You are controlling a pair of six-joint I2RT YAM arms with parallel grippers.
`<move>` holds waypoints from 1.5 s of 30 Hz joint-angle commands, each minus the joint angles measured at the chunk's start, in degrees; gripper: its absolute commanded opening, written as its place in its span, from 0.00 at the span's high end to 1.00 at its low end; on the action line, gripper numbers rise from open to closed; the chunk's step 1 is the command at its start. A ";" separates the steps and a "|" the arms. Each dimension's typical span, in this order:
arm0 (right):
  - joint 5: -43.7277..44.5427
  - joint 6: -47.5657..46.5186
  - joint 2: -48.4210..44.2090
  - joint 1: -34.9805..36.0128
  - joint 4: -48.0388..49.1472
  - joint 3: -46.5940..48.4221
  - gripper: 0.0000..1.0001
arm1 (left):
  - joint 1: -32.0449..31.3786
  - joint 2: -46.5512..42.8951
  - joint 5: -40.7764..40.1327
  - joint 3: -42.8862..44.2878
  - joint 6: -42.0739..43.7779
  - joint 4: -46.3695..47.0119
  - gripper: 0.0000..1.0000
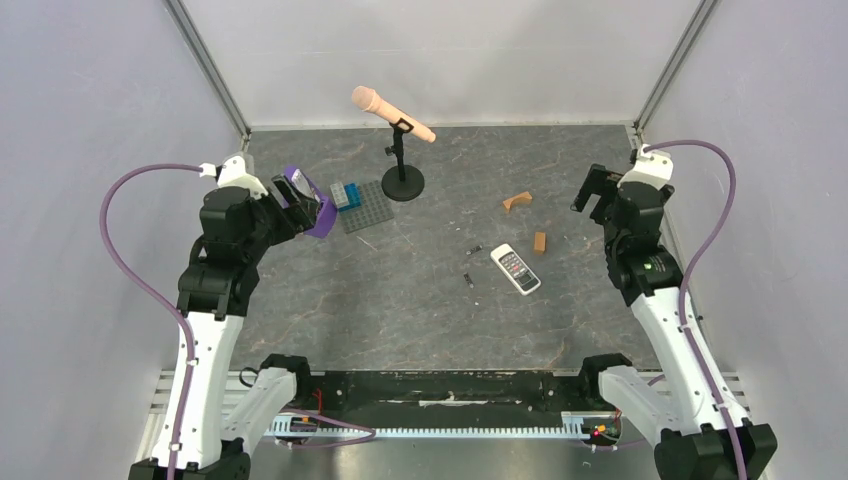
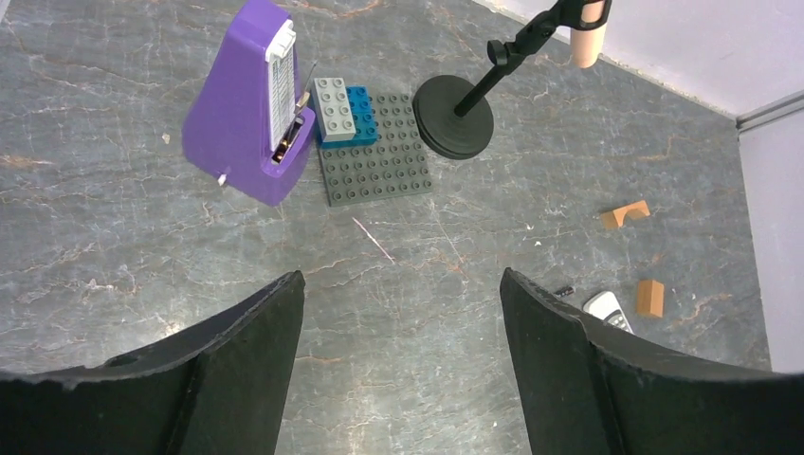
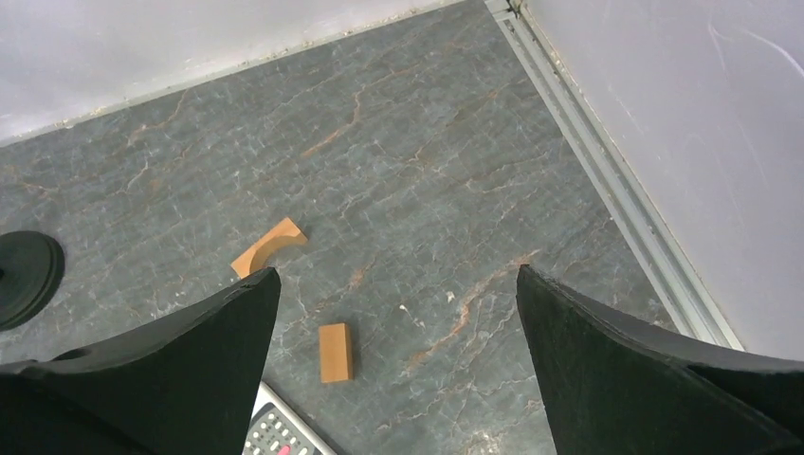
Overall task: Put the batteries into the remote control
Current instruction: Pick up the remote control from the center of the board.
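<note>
Grippers hang wide open, holding nothing: the left gripper (image 2: 400,282) over bare table (image 2: 114,237), a purple metronome (image 2: 248,104) ahead to its left; the right gripper (image 3: 398,275) near the table's corner, the wall rail (image 3: 607,180) close on its right. Remote control (image 3: 280,431) lies face up beside one right finger, a wooden block (image 3: 335,352) just beside it. Batteries (image 1: 474,250) lie loose just past the remote, toward the left gripper, on open tabletop.

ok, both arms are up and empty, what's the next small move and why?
Likely lower the right gripper toward the remote control: it is the nearer arm, its jaws stand open and empty, and the remote lies buttons-up, so it probably needs turning over before the batteries, loose on the table beside it, can go in.
</note>
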 commanded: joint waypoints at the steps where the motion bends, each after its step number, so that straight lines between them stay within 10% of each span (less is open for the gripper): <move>1: -1.93 -1.52 -1.10 -0.03 2.05 -1.82 0.02 | 0.05 -0.91 -0.71 -1.02 -3.55 2.75 0.18; 8: -11.15 0.45 7.28 0.03 -6.97 1.27 0.02 | 0.07 -3.31 0.41 -4.93 -4.05 4.75 0.12; 20: -16.58 -1.26 14.85 7.54 -6.41 -4.97 0.02 | 0.03 -0.50 30.71 -14.64 -3.83 15.56 0.13; 45: -16.57 -5.71 36.26 17.96 -15.59 -2.67 0.13 | 0.07 3.13 37.12 -16.55 1.27 14.44 0.14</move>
